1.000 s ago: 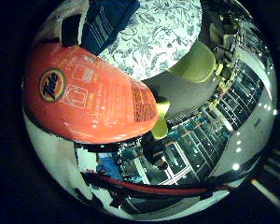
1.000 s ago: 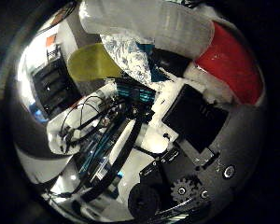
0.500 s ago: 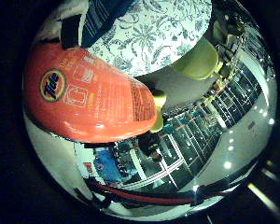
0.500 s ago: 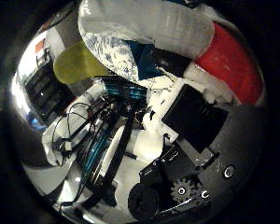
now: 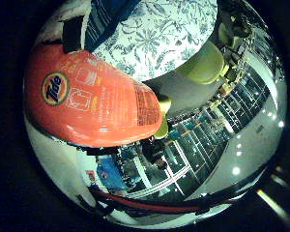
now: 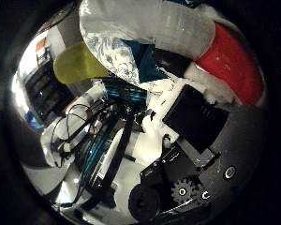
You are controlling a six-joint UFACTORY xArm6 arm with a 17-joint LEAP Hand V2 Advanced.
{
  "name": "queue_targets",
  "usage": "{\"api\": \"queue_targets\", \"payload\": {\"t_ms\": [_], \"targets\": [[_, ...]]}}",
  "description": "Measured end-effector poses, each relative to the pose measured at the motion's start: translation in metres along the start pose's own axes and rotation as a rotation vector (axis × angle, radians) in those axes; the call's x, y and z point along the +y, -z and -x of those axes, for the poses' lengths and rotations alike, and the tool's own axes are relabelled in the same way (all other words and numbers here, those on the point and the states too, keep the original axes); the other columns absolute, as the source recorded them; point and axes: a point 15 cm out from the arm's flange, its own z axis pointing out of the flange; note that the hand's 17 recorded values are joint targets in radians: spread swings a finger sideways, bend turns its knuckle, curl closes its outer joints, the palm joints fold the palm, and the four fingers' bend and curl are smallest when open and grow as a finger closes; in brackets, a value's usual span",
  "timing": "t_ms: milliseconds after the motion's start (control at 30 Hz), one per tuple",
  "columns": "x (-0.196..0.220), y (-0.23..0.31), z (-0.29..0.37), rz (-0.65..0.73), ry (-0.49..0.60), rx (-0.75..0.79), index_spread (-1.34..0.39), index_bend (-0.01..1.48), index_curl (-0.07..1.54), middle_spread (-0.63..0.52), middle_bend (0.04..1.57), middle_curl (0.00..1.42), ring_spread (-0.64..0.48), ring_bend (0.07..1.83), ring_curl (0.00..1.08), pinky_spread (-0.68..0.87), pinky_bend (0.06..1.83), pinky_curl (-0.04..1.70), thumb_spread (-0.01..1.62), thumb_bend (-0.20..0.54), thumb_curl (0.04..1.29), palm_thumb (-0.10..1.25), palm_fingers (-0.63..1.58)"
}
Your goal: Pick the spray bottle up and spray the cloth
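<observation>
An orange spray bottle [image 5: 92, 106] with a printed label lies right against my palm and fills much of the little finger side view. Its white sprayer head [image 6: 145, 23] shows in the thumb side view, beside the orange body. My right hand [image 6: 192, 122] has its black and white fingers curled against the bottle, and it is shut on it. A dark blue cloth [image 5: 104, 17] lies on a table covered in white fabric with a blue floral print [image 5: 159, 38], beyond the bottle.
A yellow-green seat [image 5: 203, 65] stands beside the floral table. Shelving and racks [image 5: 208, 130] fill the room behind. The arm's white and teal parts [image 6: 107, 140] reach across the thumb side view.
Both views have shifted, so the hand has moved. The floral table now takes up more of the views. The bottle stays in the same place against the palm.
</observation>
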Motion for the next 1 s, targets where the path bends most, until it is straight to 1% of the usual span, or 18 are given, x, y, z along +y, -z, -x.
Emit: {"api": "queue_targets", "payload": {"t_ms": [200,400,600,767,833,1000], "targets": [[-0.002,0.038,0.037,-0.123,0.066,-0.101,-0.18,1.16,0.71,-0.07,1.36,0.57,-0.16,1.46,0.59,-0.21,1.03,1.20,0.93,-0.013,0.81,1.04,1.20],[-0.001,0.085,0.079,-0.274,0.163,-0.209,-0.19,1.16,0.71,-0.07,1.36,0.57,-0.16,1.46,0.58,-0.22,1.03,1.20,0.93,-0.014,0.81,1.05,1.21],[-0.006,0.124,0.123,-0.425,0.278,-0.391,-0.19,1.16,0.71,-0.07,1.35,0.57,-0.16,1.46,0.58,-0.22,1.03,1.20,0.92,-0.012,0.81,1.06,1.21],[-0.017,0.166,0.143,-0.596,0.337,-0.545,-0.19,1.16,0.71,-0.07,1.35,0.57,-0.16,1.46,0.58,-0.22,1.03,1.20,0.91,-0.013,0.81,1.07,1.21],[-0.024,0.179,0.139,-0.662,0.327,-0.615,-0.19,1.16,0.71,-0.07,1.36,0.57,-0.16,1.46,0.58,-0.22,1.03,1.20,0.91,-0.014,0.81,1.07,1.21],[-0.058,0.182,0.132,-0.775,0.301,-0.789,-0.19,1.16,0.71,-0.07,1.35,0.57,-0.15,1.46,0.58,-0.22,1.03,1.21,0.90,-0.012,0.82,1.09,1.21]]}}
